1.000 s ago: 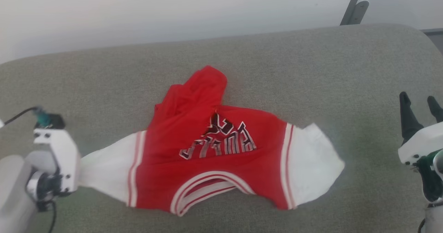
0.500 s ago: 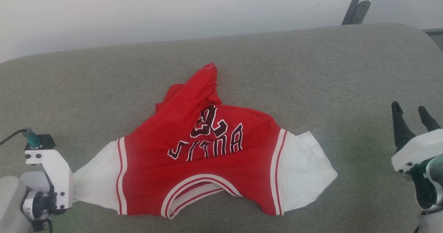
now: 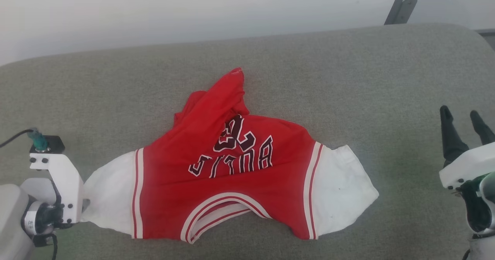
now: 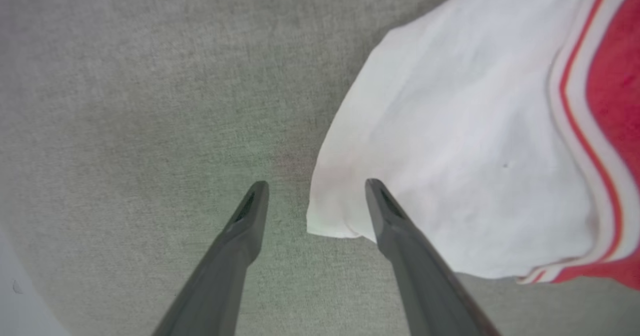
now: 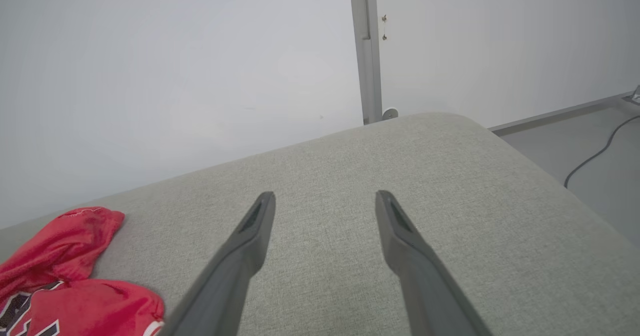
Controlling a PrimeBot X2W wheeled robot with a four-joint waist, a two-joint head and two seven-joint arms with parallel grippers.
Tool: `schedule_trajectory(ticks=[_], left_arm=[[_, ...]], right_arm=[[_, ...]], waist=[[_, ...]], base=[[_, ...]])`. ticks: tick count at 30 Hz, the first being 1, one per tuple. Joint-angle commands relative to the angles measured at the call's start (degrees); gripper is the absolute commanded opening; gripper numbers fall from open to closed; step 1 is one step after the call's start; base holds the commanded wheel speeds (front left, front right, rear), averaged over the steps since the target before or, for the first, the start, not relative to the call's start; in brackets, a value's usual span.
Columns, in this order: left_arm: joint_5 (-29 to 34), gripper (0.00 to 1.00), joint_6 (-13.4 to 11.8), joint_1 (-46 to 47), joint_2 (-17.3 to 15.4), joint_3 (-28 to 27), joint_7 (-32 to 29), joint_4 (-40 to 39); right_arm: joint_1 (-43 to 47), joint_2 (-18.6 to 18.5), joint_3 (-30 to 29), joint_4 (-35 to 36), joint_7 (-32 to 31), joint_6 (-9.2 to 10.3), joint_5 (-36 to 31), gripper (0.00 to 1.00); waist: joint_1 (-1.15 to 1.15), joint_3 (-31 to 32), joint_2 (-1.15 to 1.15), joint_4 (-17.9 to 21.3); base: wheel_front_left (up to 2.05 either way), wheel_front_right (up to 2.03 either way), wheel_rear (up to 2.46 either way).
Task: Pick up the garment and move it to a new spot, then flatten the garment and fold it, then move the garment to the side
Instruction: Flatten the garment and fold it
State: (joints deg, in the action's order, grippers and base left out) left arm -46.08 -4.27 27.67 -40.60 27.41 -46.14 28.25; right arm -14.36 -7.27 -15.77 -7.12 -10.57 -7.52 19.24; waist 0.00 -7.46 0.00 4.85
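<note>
**Shirt laid down, flattening still to do**

The bright red soft jersey shirt with white sleeves point(image 3: 232, 182) lay chest-up in the middle of the grey-green upholstered cushion point(image 3: 348, 78), nearer its front edge than its back edge. The collar faced the front edge and one sleeve pointed at each side edge. The dark block lettering point(image 3: 236, 155) was partly creased. The red lower body point(image 3: 218, 101) was bunched and folded into a peak toward the back edge.

The left gripper point(image 4: 315, 183) stood wide open at the tip of the left white sleeve point(image 4: 450, 151) and had hold of nothing. In the left wrist view one finger overlapped the sleeve's corner, but whether it touched the cloth could not quite be told. The right gripper point(image 3: 459, 111) was also fully open and empty. It hovered over bare cushion near the right edge, well apart from the right white sleeve point(image 3: 340, 190).

By the look of it the move to a new spot was finished and the flattening step was at hand. The sleeves lay fairly spread, so the crumpled lower body seemed the part to fix. The next move would probably call for a pinch on that hem, ideally by both grippers at its corners, and a pull toward the back edge. A single layer should be caught, so the fold opens instead of dragging the whole shirt.
</note>
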Motion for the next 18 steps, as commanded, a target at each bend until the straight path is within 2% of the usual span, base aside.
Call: schedule_trajectory(ticks=[1,9,10,11,12,18], left_arm=[[0.43,1.00,-0.40,0.10,0.00,0.32,-0.46,0.06],[-0.38,1.00,-1.54,-1.32,0.94,0.43,-0.53,1.54],[-1.02,0.49,-1.72,-1.57,1.37,0.14,-0.66,1.90],[-1.65,0.06,-1.73,-1.87,1.73,-0.02,-0.78,2.20],[-2.04,0.00,-1.54,-2.06,1.95,-0.02,-1.04,2.38],[-1.98,0.00,-0.91,-1.53,2.58,0.28,-0.46,2.40]], right_arm=[[0.63,0.05,-0.13,0.92,0.50,0.06,0.20,1.00],[4.00,-0.07,1.94,6.18,0.86,0.06,0.89,1.00],[4.59,-0.54,2.74,6.81,0.35,0.05,1.19,1.00],[5.26,-0.95,3.77,7.33,-0.34,0.06,1.44,1.00],[5.94,-1.18,4.57,8.03,-1.07,0.05,1.81,1.00],[9.89,-4.63,11.19,10.93,-8.22,0.05,5.27,1.00]], waist=[[0.00,-0.44,0.00,0.22],[0.00,-2.27,0.00,1.22],[0.00,-2.37,0.00,1.27],[0.00,-2.42,0.00,1.32],[0.00,-2.45,0.00,1.32],[0.00,-2.37,0.00,0.46]], base=[[0.00,0.00,0.00],[0.00,0.00,0.00],[0.00,0.00,0.00],[0.00,0.00,0.00],[0.00,0.00,0.00],[0.00,0.00,0.00]])
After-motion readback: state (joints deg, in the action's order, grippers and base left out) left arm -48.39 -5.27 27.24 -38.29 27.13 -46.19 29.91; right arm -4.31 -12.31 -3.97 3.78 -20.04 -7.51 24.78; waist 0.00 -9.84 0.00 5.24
